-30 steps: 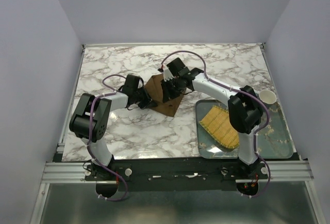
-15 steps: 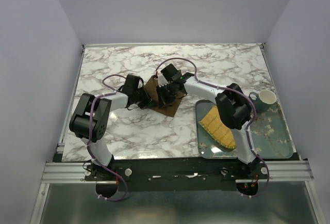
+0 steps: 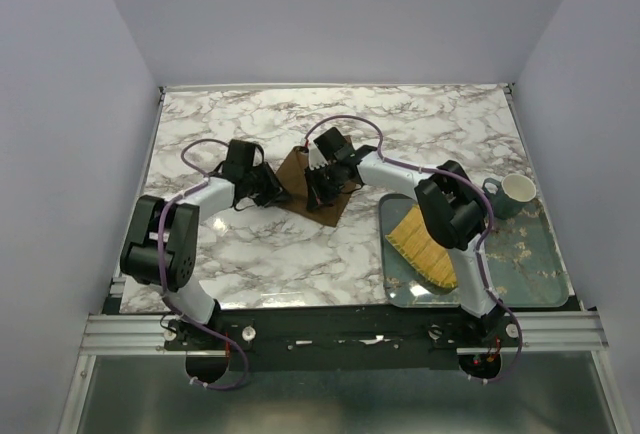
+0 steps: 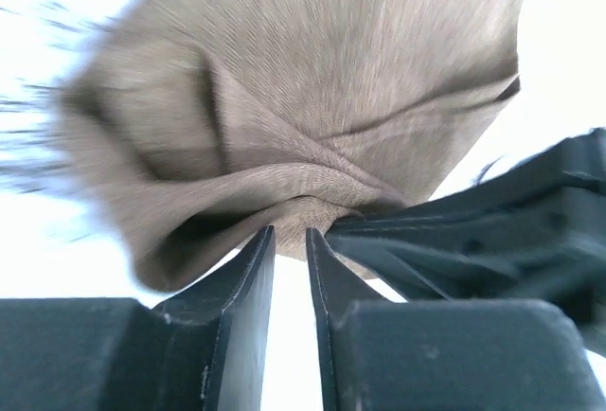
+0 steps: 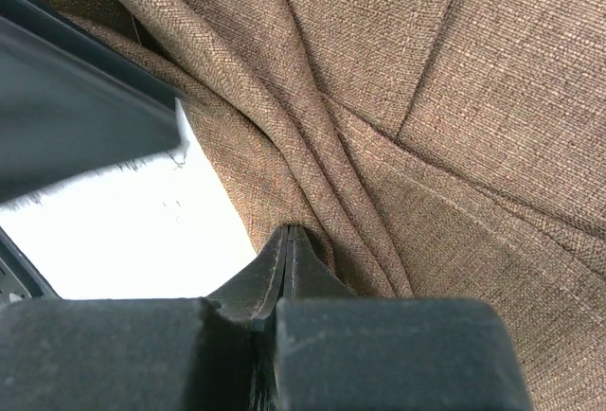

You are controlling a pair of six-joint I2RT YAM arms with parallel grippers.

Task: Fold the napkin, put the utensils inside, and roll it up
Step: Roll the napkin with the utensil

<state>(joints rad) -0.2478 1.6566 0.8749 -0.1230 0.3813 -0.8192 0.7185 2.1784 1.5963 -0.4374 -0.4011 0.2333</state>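
Shut tight at the right gripper [image 5: 289,233], tip against tip, nipping a pleat of the napkin [image 5: 426,98], with creases fanning away from that pinch upward and to the right. Cracked open only a slit at the left gripper [image 4: 289,236], holding nothing, with white showing through the gap. Just past those left tips, a puckered fold of the same brown cloth, close to them but not between them. Beside them on the right of the left wrist view, the dark fingers of the other arm, buried nose-first in that fold.

From above, both arms stretched in over the napkin, the left from the left side and the right from the right, very near each other at its middle. Bunched and creased there, flatter toward the far and near corners. Lying on the marble table [image 3: 250,254] about mid-depth, a little left of centre. Well apart to the right, a shiny tray [image 3: 545,284] bearing a yellow woven mat [image 3: 425,244], and a dark green mug [image 3: 517,190] near the tray's far right corner.
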